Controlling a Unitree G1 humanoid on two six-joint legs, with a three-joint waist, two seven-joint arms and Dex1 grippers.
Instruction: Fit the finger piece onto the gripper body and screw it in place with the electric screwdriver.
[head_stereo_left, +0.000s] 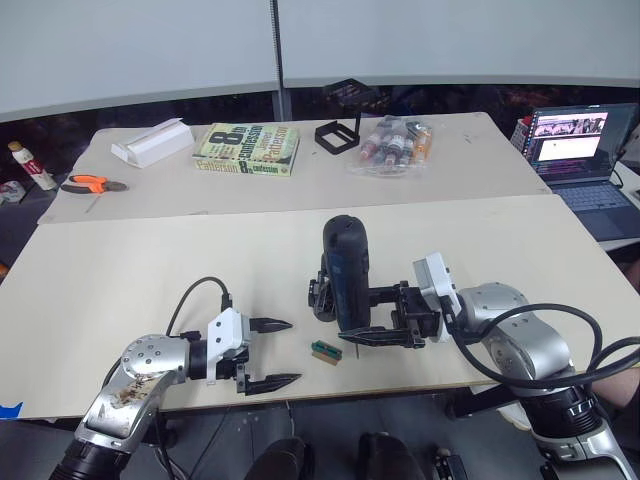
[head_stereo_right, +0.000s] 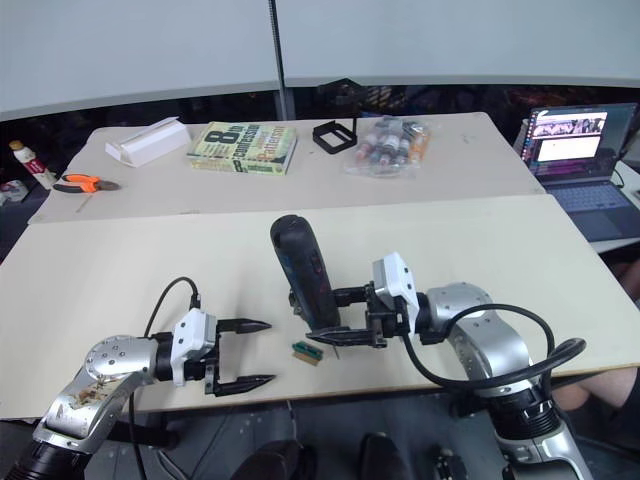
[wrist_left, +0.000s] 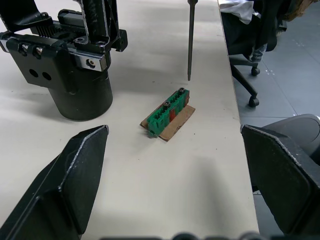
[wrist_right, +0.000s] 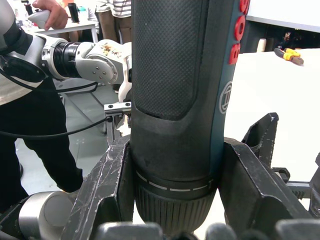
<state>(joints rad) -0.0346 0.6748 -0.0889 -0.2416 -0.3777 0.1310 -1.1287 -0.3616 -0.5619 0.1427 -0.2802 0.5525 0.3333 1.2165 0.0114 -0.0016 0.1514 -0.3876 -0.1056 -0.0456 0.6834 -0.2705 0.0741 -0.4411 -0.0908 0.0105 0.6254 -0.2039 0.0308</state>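
While the right gripper (head_stereo_left: 385, 315) clamps the electric screwdriver (head_stereo_left: 346, 270) upright — bit down, ready — the left gripper (head_stereo_left: 270, 353) waits wide open near the green block (head_stereo_left: 325, 351).

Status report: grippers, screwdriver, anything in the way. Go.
Left gripper open, empty. Right gripper shut on electric screwdriver, bit down by green block. Gripper body behind screwdriver.

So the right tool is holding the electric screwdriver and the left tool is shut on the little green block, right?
Not quite. The right tool does hold the electric screwdriver, but the left tool is open; the green block lies untouched on the table ahead of it, as the left wrist view shows.
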